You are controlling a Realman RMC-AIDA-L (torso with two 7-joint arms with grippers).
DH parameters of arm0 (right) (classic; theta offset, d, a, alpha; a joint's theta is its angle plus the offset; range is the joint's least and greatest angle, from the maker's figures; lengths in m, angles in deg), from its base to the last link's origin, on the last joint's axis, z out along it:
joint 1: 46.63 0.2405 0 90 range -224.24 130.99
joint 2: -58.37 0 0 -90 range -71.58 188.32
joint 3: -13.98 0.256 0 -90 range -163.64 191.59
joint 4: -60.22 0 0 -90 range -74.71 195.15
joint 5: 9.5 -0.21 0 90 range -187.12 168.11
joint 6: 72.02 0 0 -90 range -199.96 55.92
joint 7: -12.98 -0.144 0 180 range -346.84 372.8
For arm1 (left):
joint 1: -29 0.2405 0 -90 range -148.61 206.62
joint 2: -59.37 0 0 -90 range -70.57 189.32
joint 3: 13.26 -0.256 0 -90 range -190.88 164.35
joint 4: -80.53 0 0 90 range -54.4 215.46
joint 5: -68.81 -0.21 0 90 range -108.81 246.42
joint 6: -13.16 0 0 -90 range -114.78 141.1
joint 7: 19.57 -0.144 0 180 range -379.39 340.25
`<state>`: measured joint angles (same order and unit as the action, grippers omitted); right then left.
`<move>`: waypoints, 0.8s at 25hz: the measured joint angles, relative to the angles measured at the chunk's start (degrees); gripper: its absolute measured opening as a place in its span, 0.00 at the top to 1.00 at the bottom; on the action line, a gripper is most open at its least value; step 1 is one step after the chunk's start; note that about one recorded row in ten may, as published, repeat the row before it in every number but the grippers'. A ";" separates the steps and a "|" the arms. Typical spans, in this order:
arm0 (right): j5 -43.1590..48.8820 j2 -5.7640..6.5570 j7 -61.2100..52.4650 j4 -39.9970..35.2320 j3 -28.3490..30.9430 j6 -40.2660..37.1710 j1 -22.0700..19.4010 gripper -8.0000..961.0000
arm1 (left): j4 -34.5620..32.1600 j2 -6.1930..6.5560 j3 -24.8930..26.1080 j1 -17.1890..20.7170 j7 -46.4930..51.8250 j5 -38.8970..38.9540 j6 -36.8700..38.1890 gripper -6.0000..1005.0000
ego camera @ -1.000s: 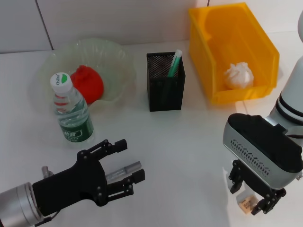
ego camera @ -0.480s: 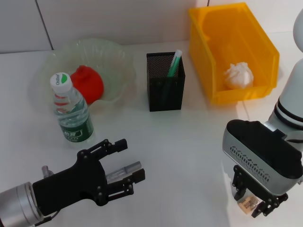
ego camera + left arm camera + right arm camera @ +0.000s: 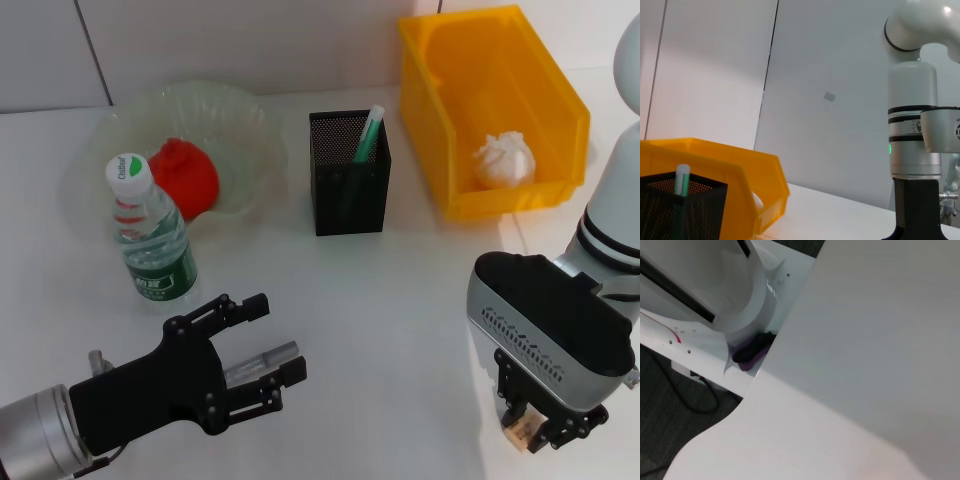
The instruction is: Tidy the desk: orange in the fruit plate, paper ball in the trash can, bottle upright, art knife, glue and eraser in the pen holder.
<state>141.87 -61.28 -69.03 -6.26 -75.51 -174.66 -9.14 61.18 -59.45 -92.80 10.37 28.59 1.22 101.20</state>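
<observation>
In the head view my right gripper (image 3: 535,437) is low over the table's near right, its fingers closed against a small tan eraser (image 3: 518,433). My left gripper (image 3: 275,338) rests open at the near left, and a silver art knife (image 3: 262,359) lies between its fingers, close to the nearer one. The orange (image 3: 185,177) sits in the clear fruit plate (image 3: 245,120). Beside the plate the bottle (image 3: 152,232) stands upright. A green glue stick (image 3: 368,134) pokes out of the black mesh pen holder (image 3: 348,190). The paper ball (image 3: 504,160) lies in the yellow trash can (image 3: 545,95).
The left wrist view looks across the pen holder (image 3: 680,212) and yellow bin (image 3: 745,172) to the right arm's column (image 3: 915,150). The right wrist view shows only the table edge (image 3: 765,365) and the robot's base (image 3: 715,300) below it.
The right gripper has shifted a little and its fingers have drawn in from either side onto the eraser. The left arm and the knife have not moved.
</observation>
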 joint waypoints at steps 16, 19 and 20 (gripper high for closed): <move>-5.78 0.28 -7.90 -0.76 19.69 2.22 2.93 0.72 | -0.06 0.00 -0.12 -0.35 -0.01 -0.26 0.47 0.17; -9.41 0.31 -13.17 -1.43 26.19 9.40 3.25 0.72 | -0.07 0.00 -0.38 -0.36 -0.35 -0.40 0.93 0.17; -10.76 0.32 -15.22 -1.72 27.13 12.03 3.17 0.72 | -0.08 0.00 -0.48 -0.34 -0.60 -0.41 1.18 0.17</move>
<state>131.11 -60.96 -84.25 -7.98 -48.38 -162.63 -5.97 61.10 -59.45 -93.27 10.04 27.99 0.81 102.38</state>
